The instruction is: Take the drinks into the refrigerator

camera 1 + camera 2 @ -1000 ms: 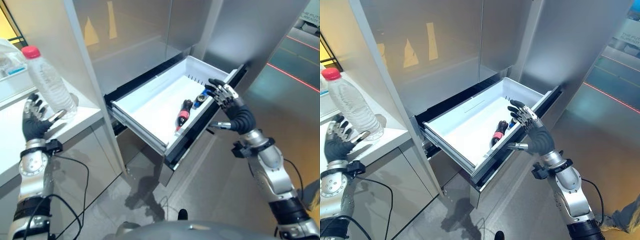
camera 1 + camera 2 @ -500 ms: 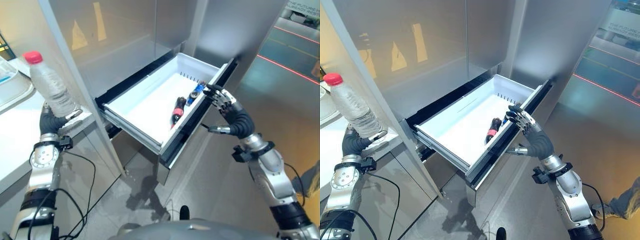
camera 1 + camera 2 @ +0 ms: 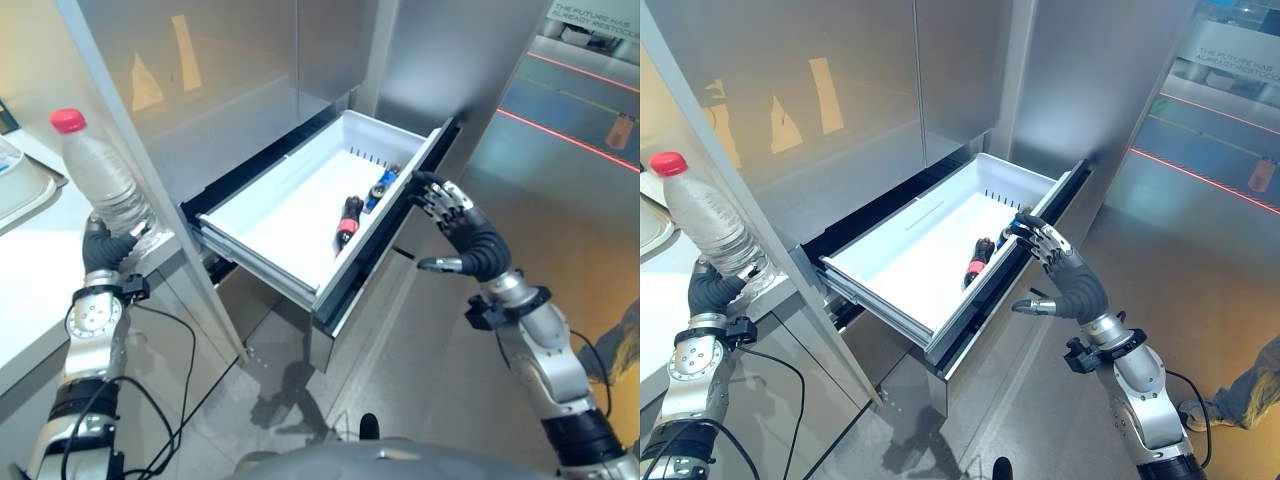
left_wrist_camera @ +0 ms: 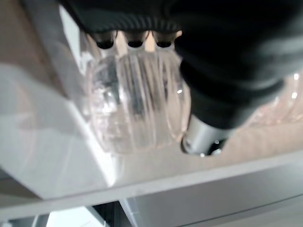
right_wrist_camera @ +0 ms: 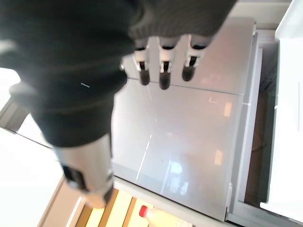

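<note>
Left eye view, left hand (image 3: pixel 100 250) clasping water bottle (image 3: pixel 98 175) on counter (image 3: pixel 40 270), right hand (image 3: pixel 462 232) relaxed beside drawer (image 3: pixel 300 205)

Left robot hand (image 3: pixel 100 250) partly closed; right robot hand (image 3: pixel 470 240) spread.

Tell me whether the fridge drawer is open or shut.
Open: the white refrigerator drawer is pulled out, its inside and two bottles lying in it visible.
</note>
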Controlling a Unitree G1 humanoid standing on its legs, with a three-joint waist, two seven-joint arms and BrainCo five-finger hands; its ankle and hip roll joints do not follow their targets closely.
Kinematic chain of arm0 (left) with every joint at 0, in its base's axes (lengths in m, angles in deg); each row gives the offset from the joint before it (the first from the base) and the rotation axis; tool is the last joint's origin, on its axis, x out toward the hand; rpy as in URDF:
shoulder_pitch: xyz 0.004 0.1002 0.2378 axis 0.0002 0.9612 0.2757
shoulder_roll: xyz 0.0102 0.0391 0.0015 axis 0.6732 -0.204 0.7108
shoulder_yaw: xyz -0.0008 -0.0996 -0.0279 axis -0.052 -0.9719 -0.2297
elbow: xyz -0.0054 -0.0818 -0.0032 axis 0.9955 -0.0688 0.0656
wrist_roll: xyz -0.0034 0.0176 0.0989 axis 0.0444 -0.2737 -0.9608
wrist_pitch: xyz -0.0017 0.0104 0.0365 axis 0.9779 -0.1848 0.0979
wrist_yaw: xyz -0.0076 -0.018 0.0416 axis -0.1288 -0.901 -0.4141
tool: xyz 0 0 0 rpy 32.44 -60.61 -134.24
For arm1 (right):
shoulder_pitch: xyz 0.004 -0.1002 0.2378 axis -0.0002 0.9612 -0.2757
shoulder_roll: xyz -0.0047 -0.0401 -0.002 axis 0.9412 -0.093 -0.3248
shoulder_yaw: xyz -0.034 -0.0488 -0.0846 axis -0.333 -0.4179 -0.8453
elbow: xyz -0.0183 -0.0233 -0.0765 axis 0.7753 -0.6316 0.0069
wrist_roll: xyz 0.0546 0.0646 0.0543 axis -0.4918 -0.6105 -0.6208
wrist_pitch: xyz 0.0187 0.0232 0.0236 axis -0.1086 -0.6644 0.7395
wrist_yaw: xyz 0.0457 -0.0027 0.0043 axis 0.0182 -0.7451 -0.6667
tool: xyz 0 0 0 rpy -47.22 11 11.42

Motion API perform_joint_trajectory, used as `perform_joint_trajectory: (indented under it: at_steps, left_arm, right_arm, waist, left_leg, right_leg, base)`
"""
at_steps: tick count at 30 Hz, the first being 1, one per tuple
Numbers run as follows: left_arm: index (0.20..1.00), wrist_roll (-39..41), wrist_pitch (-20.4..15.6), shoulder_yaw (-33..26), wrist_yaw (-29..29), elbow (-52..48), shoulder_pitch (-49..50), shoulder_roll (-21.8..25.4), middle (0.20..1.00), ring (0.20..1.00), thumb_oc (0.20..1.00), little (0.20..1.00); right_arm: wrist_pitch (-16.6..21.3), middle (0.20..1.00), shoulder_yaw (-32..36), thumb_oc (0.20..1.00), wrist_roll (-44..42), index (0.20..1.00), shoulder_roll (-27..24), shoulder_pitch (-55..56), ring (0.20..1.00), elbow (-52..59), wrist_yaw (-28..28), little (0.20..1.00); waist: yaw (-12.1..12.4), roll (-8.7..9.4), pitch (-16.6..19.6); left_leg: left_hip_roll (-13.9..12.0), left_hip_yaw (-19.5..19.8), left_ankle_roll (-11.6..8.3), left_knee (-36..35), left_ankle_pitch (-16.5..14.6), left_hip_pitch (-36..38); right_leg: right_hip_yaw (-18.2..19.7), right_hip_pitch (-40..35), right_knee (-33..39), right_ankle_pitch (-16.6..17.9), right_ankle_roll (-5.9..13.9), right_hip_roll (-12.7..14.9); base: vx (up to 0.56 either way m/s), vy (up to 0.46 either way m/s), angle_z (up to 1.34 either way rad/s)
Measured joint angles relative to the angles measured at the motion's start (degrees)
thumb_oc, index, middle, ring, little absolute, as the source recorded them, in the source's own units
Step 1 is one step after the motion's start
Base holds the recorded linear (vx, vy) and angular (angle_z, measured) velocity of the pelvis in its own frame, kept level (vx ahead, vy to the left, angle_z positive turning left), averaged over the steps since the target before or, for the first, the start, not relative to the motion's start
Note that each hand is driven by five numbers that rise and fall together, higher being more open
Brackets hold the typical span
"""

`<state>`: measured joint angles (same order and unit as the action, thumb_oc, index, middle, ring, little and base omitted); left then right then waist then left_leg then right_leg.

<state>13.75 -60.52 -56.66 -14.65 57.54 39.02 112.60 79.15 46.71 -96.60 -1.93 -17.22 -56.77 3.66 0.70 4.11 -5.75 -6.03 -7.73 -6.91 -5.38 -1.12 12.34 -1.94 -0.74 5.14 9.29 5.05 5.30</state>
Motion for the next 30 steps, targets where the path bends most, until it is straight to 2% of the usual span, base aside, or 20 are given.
perform_joint_trajectory:
  at_steps: [8,15,19,22,30]
  left_arm:
    - [0.200,-0.83,-0.11,-0.03,-0.14,-0.03,0.07,-0.95,0.200,0.200,0.200,0.200]
    - [0.200,2.78,-0.97,-0.62,0.77,-7.37,4.51,-4.20,0.200,0.200,0.200,0.200]
    - [0.200,8.63,-1.36,-0.52,4.94,-15.96,10.08,-9.10,0.200,0.200,0.200,0.200]
    - [0.200,11.72,-0.87,-0.41,8.03,-18.43,13.66,-12.07,0.200,0.200,0.200,0.200]
    - [0.200,16.60,0.97,-0.41,13.74,-22.44,19.94,-14.50,0.200,0.200,0.200,0.200]
  right_arm:
    - [0.01,1.000,0.00,1.000,0.01,1.000,0.05,0.01,1.000,0.00,0.01,1.000]
    - [0.02,1.000,0.02,1.000,0.06,1.000,0.32,0.06,1.000,-0.12,0.23,1.000]
    - [0.05,1.000,0.53,1.000,0.14,1.000,1.80,0.05,1.000,-1.91,1.73,1.000]
    - [0.11,1.000,1.77,1.000,1.25,1.000,2.76,-0.02,1.000,-4.97,3.09,1.000]
    - [0.08,1.000,5.04,1.000,2.87,1.000,2.75,0.01,1.000,-9.98,5.64,1.000]
  waist:
    - [0.03,0.61,1.24]
    - [0.08,0.73,1.36]
    - [0.22,0.78,1.38]
    - [0.12,0.93,1.30]
    - [0.80,0.93,0.26]
  left_leg:
    - [0.00,-0.05,0.00,-0.01,0.00,-0.05]
    - [-0.01,0.02,0.00,0.01,-0.03,-0.04]
    - [-0.04,0.11,0.02,0.00,-0.08,-0.16]
    - [-0.10,0.13,0.06,-0.03,-0.16,-0.43]
    - [-0.45,0.95,-0.28,0.27,-0.08,-0.95]
  right_leg:
    - [0.04,0.00,-0.01,0.01,0.00,0.00]
    - [0.05,0.06,0.00,0.01,0.01,0.00]
    - [0.04,0.03,0.02,0.00,0.01,0.01]
    - [0.01,0.08,0.05,-0.06,-0.05,0.00]
    - [-0.85,0.29,0.05,0.31,-0.55,-0.24]
  base:
    - [0.00,0.000,0.00]
    - [0.00,0.000,0.00]
    - [0.00,0.000,0.00]
    - [-0.02,-0.005,0.00]
    - [-0.02,-0.020,0.05]
